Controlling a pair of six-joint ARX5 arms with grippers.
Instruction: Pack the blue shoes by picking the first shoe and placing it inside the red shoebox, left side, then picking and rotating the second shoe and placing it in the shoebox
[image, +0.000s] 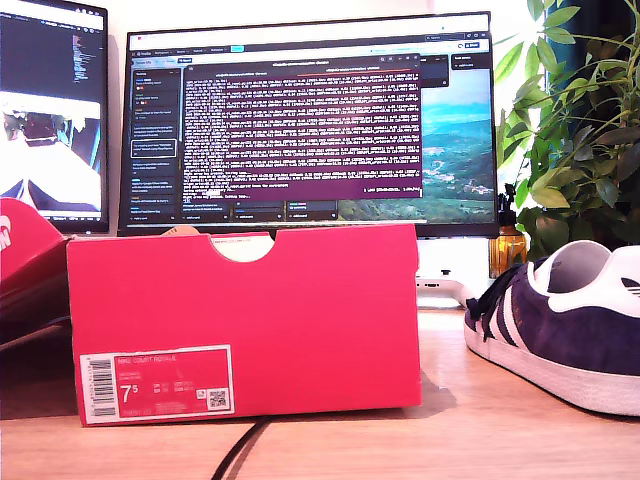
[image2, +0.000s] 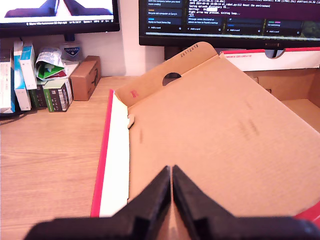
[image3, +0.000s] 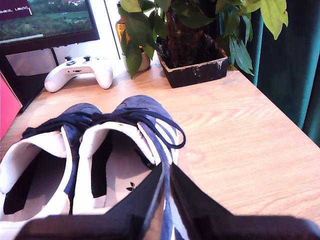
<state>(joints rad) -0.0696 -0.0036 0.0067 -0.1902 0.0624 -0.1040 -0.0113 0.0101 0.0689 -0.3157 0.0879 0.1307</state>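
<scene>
A wooden bench (image: 520, 420) runs in front of two lit monitors (image: 310, 120), with a potted plant (image3: 192, 45) and a white game controller (image3: 80, 70) behind the work area. The red shoebox (image: 300, 320) stands near the middle of the exterior view, its size label facing the camera, and its flat lid (image2: 220, 145) lies open beside it with the brown inside face up. The blue shoes (image3: 100, 150) sit as a pair on the bench at the exterior view's right, side by side and touching, both well outside the box.

My first gripper (image2: 171, 192) hangs over the lid with its fingers pressed together and nothing between them. My second gripper (image3: 167, 192) hovers just above the heel collar of one shoe, fingers likewise closed and empty.

I judge the task has not begun: no shoe is lifted or packed. The step in hand is the first pick. That calls for me to spread the second gripper's fingers, lower them astride the collar, clamp down, and then carry the shoe across to the box.
</scene>
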